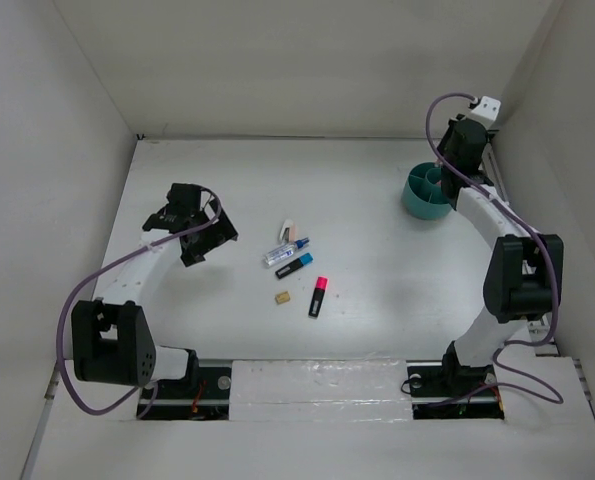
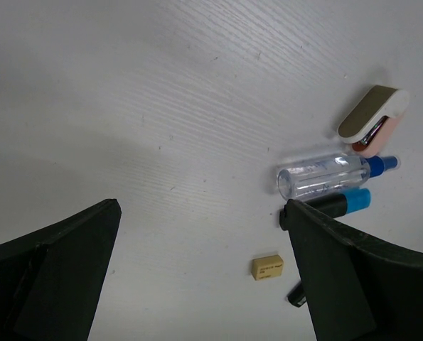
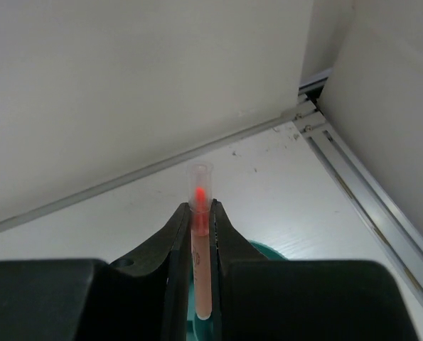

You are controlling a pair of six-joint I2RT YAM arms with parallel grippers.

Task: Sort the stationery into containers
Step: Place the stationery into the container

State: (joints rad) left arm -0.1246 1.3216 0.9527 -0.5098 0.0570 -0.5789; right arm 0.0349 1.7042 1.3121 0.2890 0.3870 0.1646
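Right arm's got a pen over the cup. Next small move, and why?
Probably ease the right gripper straight down a little before releasing. It is shut on the pink pen, held upright, and the teal cup shows just beneath the pen's lower end, so a shorter drop should land it inside.

pink pen (image 3: pixel 200 241): upright over teal cup (image 1: pixel 422 208) | highlighters (image 1: pixel 317 297), tube (image 1: pixel 285 251), tan block (image 1: pixel 283 297): lying flat

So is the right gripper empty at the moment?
No, the right gripper is closed on a pink pen that sticks out past its fingertips.
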